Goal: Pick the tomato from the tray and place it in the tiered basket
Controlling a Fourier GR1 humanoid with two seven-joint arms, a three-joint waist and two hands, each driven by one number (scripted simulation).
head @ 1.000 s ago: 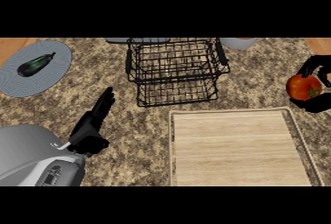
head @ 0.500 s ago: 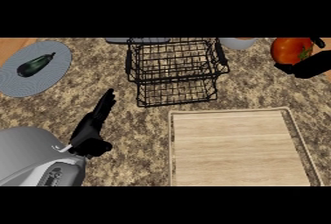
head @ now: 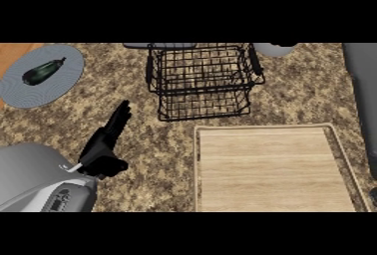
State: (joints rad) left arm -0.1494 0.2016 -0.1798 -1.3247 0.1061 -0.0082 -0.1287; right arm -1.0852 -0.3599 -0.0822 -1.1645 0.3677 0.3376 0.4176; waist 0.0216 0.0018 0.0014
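Standing at the desk (head: 309, 89), listing what is showing in the head view.

- Tomato: not showing anywhere. It is not lying on the tray or in the basket, so its whereabouts cannot be told.
- Tray (head: 273, 169): lying pale and flat at the near right, long side running away from the robot. No tomato is sitting on it.
- Basket (head: 199, 92): standing just beyond the tray's far left corner, black wire, upper tier over a lower one. Nothing is showing inside.
- Left robot hand (head: 106, 139): resting open at the near left, fingers straight and pointing away up the desk, holding nothing. It is lying left of the tray and nearer than the basket.
- Right robot hand: lying out of view, so its grip cannot be told. Only a grey forearm (head: 361, 99) is showing, running along the right edge and reaching past the tray's far end.
- Plate (head: 66, 60): sitting at the far left, carrying a dark vegetable (head: 43, 72), well apart from the basket.
- Grey vessel (head: 276, 49): peeking in at the top, just beyond the basket's right corner.

Judgement: the right arm is the one working, and the basket is lying to its left, so the coming move is likely turning on carrying leftward over the basket's open top. The left robot hand is nearer the basket but is playing no part.
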